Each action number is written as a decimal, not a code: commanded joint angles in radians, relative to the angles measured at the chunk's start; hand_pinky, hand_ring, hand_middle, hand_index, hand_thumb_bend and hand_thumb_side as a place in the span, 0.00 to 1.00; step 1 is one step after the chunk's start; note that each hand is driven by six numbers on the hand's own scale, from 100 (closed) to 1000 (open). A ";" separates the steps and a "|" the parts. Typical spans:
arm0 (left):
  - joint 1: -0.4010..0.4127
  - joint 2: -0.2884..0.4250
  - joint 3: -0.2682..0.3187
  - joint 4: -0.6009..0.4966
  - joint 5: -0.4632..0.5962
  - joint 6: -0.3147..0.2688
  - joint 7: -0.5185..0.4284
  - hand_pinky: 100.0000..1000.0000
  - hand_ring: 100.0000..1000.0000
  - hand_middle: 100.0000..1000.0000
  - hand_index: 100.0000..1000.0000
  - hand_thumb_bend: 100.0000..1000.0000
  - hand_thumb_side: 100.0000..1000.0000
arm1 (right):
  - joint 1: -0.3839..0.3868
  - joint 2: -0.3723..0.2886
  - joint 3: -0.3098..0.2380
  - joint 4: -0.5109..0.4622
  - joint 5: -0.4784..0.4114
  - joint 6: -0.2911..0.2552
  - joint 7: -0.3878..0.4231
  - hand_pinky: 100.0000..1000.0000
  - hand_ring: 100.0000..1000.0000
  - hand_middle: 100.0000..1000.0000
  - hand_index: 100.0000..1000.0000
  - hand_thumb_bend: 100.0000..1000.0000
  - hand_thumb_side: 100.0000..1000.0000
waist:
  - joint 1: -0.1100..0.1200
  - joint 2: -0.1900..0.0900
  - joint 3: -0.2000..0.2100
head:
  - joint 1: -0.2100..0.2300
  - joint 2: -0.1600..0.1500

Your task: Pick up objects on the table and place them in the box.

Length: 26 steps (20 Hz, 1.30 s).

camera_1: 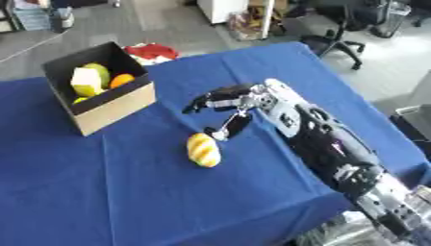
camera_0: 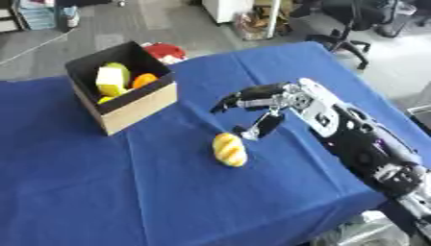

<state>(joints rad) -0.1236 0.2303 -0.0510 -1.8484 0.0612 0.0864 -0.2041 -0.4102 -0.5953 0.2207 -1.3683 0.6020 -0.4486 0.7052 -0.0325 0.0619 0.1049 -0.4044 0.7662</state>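
A yellow bread loaf with pale stripes (camera_0: 229, 150) lies on the blue tablecloth (camera_0: 126, 192) near the middle. My right hand (camera_0: 257, 103) hovers just up and right of the loaf, fingers stretched left and thumb pointing down toward it, open and holding nothing. A cardboard box (camera_0: 134, 103) with a black inside stands at the upper left. Inside it are a pale yellow block, a green-yellow fruit and an orange fruit (camera_0: 144, 79). My left hand shows in neither view.
A red object (camera_0: 166, 51) lies just behind the box, past the table's far edge. Office chairs (camera_0: 349, 24) and floor clutter stand beyond the table. The table's right edge runs beside my right arm (camera_0: 362, 144).
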 commanded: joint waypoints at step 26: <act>-0.008 0.020 0.008 -0.010 -0.009 0.003 -0.005 0.75 0.58 0.58 0.79 0.00 0.59 | -0.044 0.036 0.056 -0.041 0.344 -0.070 -0.248 0.83 0.70 0.47 0.40 0.06 0.15 | -0.006 -0.006 0.002 | -0.013 0.004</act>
<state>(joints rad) -0.1237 0.2304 -0.0495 -1.8484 0.0594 0.0904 -0.2084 -0.4339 -0.5476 0.2952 -1.3917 0.9229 -0.5217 0.5092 -0.0325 0.0628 0.1077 -0.4162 0.7662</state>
